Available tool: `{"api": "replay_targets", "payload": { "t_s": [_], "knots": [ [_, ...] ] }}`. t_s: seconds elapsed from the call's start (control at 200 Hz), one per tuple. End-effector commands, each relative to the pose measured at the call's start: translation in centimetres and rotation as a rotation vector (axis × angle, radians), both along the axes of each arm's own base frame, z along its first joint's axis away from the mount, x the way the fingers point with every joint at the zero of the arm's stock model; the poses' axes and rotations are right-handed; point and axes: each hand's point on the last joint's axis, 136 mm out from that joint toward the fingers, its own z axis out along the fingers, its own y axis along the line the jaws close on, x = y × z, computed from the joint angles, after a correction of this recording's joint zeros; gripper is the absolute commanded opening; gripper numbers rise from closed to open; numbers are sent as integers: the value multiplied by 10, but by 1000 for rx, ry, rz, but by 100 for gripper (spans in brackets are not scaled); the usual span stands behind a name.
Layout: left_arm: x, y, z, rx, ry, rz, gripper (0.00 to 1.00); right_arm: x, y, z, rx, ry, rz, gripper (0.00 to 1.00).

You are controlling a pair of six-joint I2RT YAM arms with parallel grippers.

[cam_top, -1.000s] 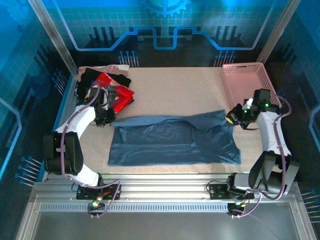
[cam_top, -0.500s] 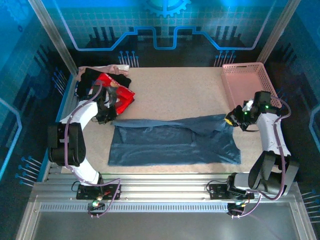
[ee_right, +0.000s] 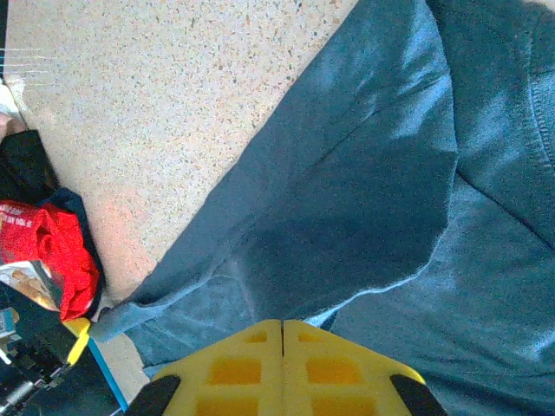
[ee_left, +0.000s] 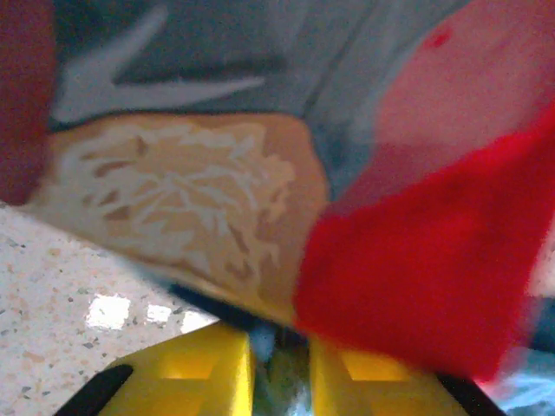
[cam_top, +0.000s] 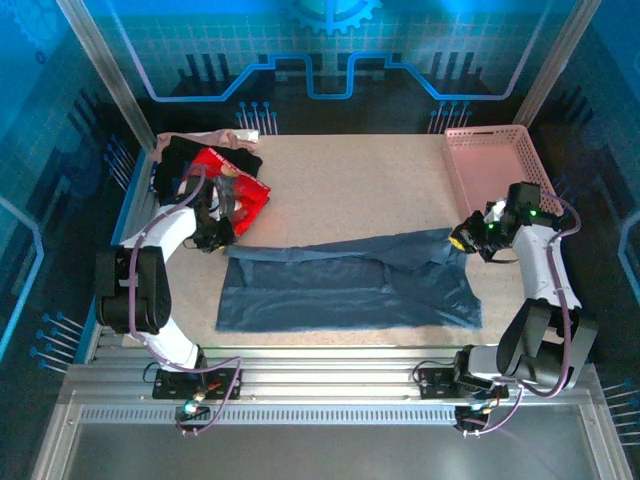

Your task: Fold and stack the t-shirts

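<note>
Speckled beige table (cam_top: 360, 180) fronts a blue-lit backdrop, and on it the slate-blue t-shirt (cam_top: 350, 290) lies spread across the middle, its far edge doubled over toward the near side as a long, uneven band. The right gripper (cam_top: 462, 240) sits at the shirt's far right corner, its yellow fingers pressed together on the blue cloth, which runs out from their tips in the right wrist view. The left gripper (cam_top: 212, 240) hovers at the far left corner, just beside the red t-shirt (cam_top: 240, 195); its fingers stand slightly parted, and the blur in the gap hides whether any cloth is caught. The black t-shirt (cam_top: 180, 160) and beige t-shirt (cam_top: 205, 140) lie heaped in the far left corner, well apart from the pink basket (cam_top: 485, 131) at far right. This looks like the first lengthwise fold, nearly laid. Next, I judge, the right corner must be set flat and let go, then the band smoothed before a crosswise fold.
</note>
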Motion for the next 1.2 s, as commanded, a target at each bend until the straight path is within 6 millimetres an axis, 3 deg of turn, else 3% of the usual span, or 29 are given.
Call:
{"api": "replay_targets", "payload": {
  "t_s": [0.0,0.145,0.465,0.63,0.84,1.0,1.196],
  "knots": [
    [8,5,9,5,-36,37,48,1,3,-1,25,-2,14,0],
    [15,16,15,35,-51,101,57,1,4,-1,27,-2,19,0],
    [45,22,23,29,-101,131,63,3,4,2,25,-14,34,0],
    [36,30,5,92,-28,120,64,5,5,3,33,-17,43,0],
    [32,21,-29,25,46,190,65,10,4,4,34,-22,43,0],
    [59,13,-47,-49,48,244,65,15,3,8,33,-29,44,0],
    [108,17,-45,-75,0,295,64,16,4,8,32,-27,47,0]
  ]
}}
